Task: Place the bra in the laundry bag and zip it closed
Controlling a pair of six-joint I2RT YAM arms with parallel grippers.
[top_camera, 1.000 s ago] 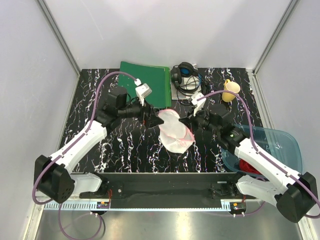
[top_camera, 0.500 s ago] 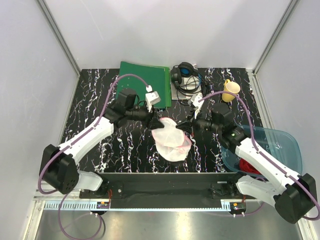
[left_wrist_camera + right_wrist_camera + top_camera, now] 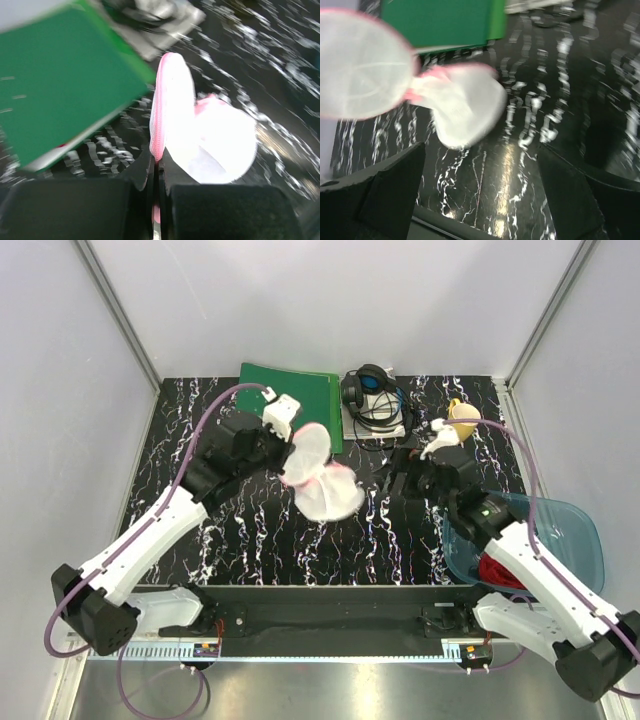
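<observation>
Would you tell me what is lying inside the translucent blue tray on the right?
The red bra lies in the tray. The right arm crosses above it and covers part of the garment and part of the tray's floor.

No readable writing, label, brand, number or sign in any view.

- Green folder [image 3: 305,400], far centre: too small to tell from overhead; smeared by blur in both wrist views.
- Laundry bag [image 3: 335,495], centre: any tag or print is lost to blur and glare.
</observation>
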